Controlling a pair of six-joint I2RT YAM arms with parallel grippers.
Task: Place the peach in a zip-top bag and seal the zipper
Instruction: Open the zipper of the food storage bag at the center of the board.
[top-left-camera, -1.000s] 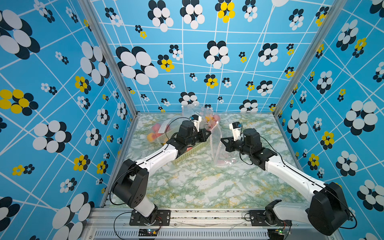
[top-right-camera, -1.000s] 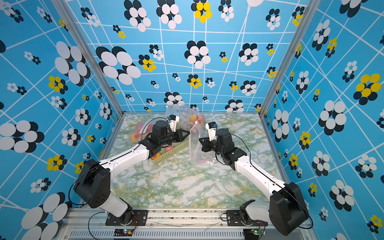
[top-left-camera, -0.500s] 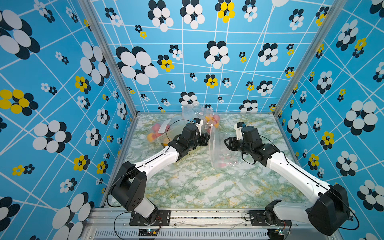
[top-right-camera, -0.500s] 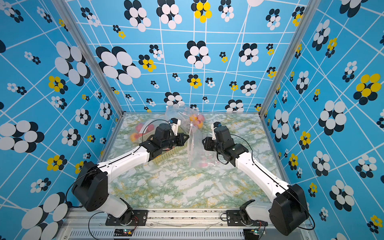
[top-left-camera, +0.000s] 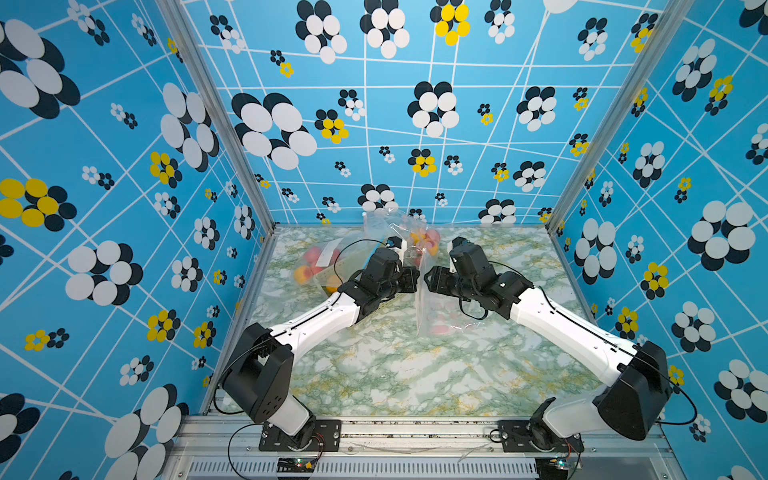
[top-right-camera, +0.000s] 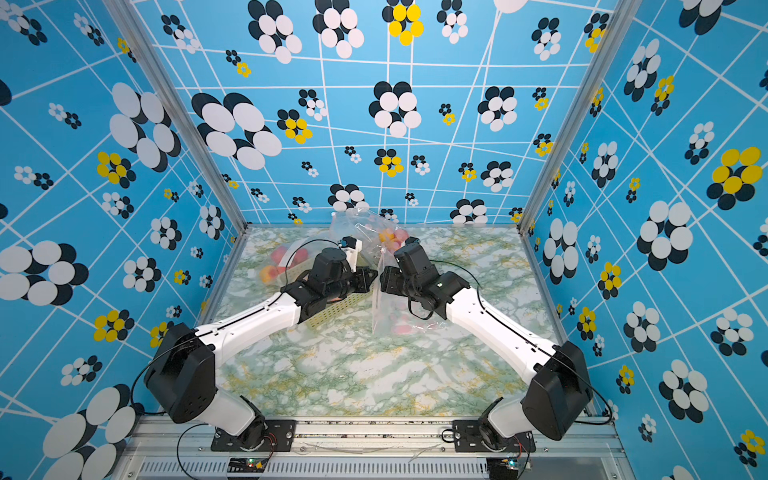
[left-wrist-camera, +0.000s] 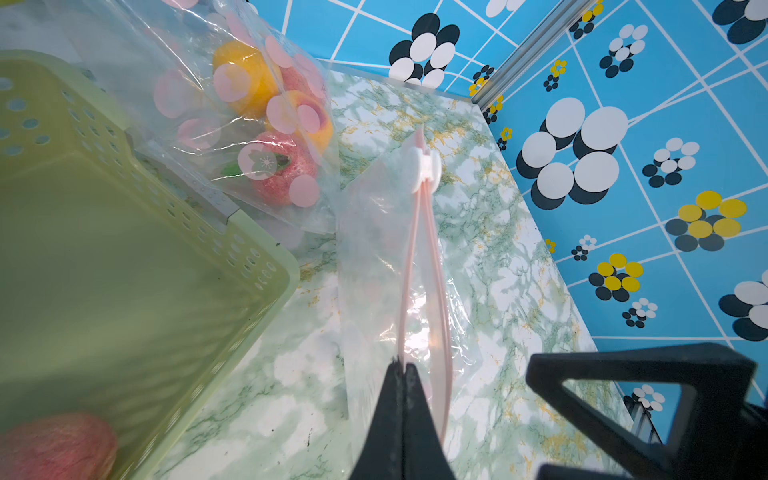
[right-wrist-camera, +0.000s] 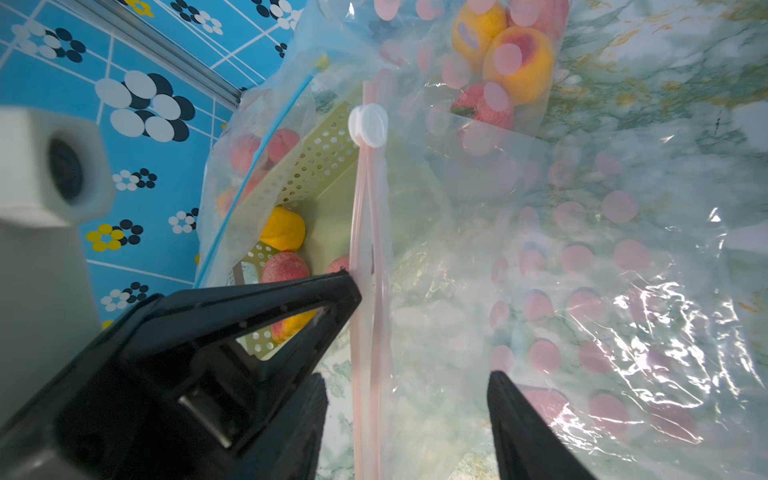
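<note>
Left gripper (left-wrist-camera: 401, 399) is pinched closed on the pink zipper strip (left-wrist-camera: 419, 257) of the bag (right-wrist-camera: 582, 270), holding its top edge up above the table (top-left-camera: 395, 374). Right gripper (right-wrist-camera: 407, 415) stands open, 1 finger on each side of that strip, and neither looks to be touching it. The white slider (right-wrist-camera: 368, 124) sits at the far end, and the 2 tracks part slightly between it and the left grip. The peach (top-right-camera: 401, 329) is only a reddish blur low inside the bag, mixed in with the printed pink dots, so I can't make out its outline. In both top views the bag's top edge shows in the gap between the 2 grippers. The green basket (left-wrist-camera: 124, 249) and a 2nd bag of fruit (left-wrist-camera: 232, 95) crowd the left arm's side. There's open marble toward the near rail and on the right arm's side.
</note>
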